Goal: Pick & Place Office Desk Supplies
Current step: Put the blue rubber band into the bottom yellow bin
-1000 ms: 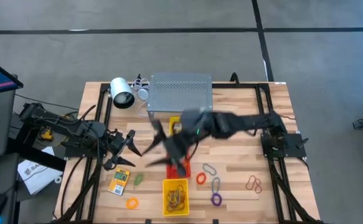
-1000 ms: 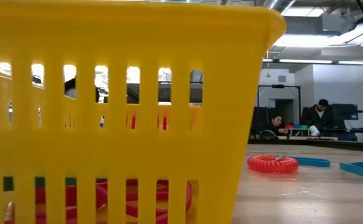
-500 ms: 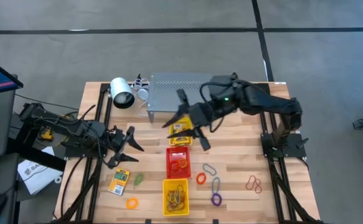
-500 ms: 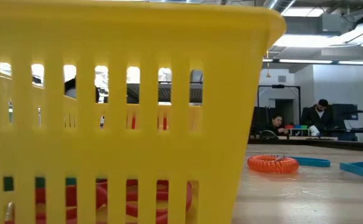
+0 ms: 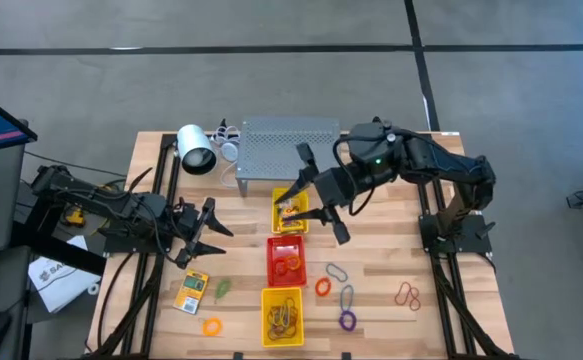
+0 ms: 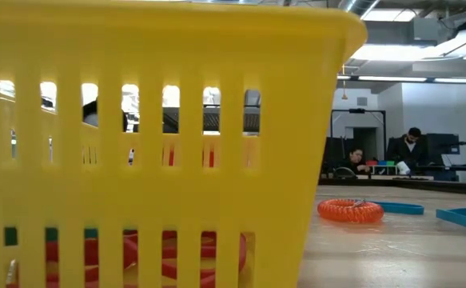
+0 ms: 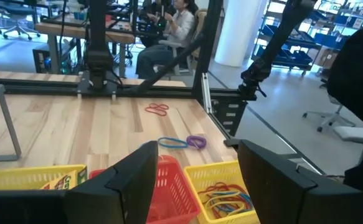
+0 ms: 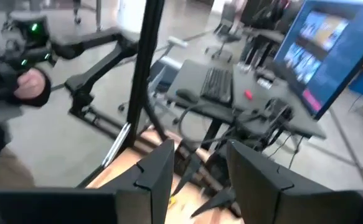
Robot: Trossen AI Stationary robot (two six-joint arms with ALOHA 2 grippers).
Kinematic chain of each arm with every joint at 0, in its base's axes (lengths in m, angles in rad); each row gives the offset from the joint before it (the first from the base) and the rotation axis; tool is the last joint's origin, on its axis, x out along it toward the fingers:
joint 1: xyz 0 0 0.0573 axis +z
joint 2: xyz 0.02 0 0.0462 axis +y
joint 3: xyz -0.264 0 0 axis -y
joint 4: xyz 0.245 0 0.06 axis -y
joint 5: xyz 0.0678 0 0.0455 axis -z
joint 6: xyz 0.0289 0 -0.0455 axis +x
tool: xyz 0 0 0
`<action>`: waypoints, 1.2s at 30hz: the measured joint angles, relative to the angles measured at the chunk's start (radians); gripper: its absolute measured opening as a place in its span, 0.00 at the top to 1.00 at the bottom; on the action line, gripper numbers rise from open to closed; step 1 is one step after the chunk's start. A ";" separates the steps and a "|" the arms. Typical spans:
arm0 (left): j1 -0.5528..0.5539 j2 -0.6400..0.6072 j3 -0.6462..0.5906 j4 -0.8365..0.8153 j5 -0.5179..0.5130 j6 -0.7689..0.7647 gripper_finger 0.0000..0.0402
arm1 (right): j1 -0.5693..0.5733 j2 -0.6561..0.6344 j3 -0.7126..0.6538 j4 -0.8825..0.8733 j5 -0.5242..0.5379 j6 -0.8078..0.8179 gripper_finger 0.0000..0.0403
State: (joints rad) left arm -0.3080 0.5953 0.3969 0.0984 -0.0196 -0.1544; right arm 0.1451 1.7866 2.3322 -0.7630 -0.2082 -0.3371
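In the high view a yellow card packet [image 5: 191,290], a green loop [image 5: 222,288] and an orange loop [image 5: 212,326] lie flat on the table's left near part. An orange ring [image 5: 322,287], a clip ring [image 5: 336,271], a purple loop [image 5: 347,320] and brown bands [image 5: 407,294] lie on the right near part. My right gripper [image 5: 317,198] hangs open over the far yellow tray [image 5: 277,194], touching nothing. My left gripper [image 5: 215,224] [image 7: 197,180] is open, left of the red tray [image 5: 271,262].
Three trays stand in a row from far to near: yellow, red, and yellow [image 5: 282,315] holding rubber bands [image 7: 221,194]. A grey perforated box [image 5: 286,148] and a white lamp-like object [image 5: 196,150] stand at the far edge. The near tray's wall [image 6: 137,144] fills the low view.
My right gripper has swung from over the red tray toward the table's far edge and a little right, stopping over the far yellow tray, open all along. My left arm has moved only a little.
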 joint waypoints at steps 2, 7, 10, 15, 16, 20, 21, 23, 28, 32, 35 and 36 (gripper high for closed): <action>0.000 0.000 0.000 0.000 0.000 0.000 0.46 | -0.008 0.000 0.000 0.050 0.000 0.010 0.64; 0.000 0.000 0.000 0.000 0.000 0.000 0.46 | -0.025 0.000 0.000 0.254 0.000 0.059 0.64; 0.000 0.000 0.000 -0.001 0.000 0.021 0.46 | -0.031 0.000 0.000 0.370 0.000 0.087 0.64; 0.000 0.000 0.000 -0.004 0.000 0.026 0.46 | -0.035 0.000 0.000 0.434 0.000 0.102 0.64; 0.000 0.000 0.000 -0.005 0.000 0.026 0.46 | -0.036 0.000 0.000 0.435 0.000 0.107 0.64; 0.000 0.000 0.000 -0.006 0.000 0.041 0.46 | -0.036 0.000 0.000 0.429 0.000 0.130 0.64; 0.000 0.000 0.000 -0.006 0.000 0.045 0.46 | -0.035 0.000 0.000 0.422 0.000 0.129 0.64; 0.000 0.000 0.000 -0.007 0.001 0.045 0.46 | -0.035 0.002 0.000 0.433 0.000 0.129 0.64; 0.000 0.000 0.000 -0.007 0.001 0.045 0.46 | -0.029 0.015 0.002 0.573 -0.022 0.159 0.64; 0.000 0.000 0.000 -0.009 0.001 0.045 0.46 | -0.013 0.040 0.001 0.623 -0.027 0.089 0.64; 0.000 0.000 0.000 -0.009 0.001 0.045 0.46 | -0.026 0.064 0.000 0.584 -0.031 0.068 0.64; 0.000 0.002 0.000 -0.009 0.001 0.045 0.46 | -0.040 0.086 0.003 0.584 -0.031 0.068 0.64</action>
State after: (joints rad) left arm -0.3080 0.5968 0.3969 0.0895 -0.0189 -0.1093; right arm 0.1056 1.8729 2.3350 -0.1789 -0.2392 -0.2691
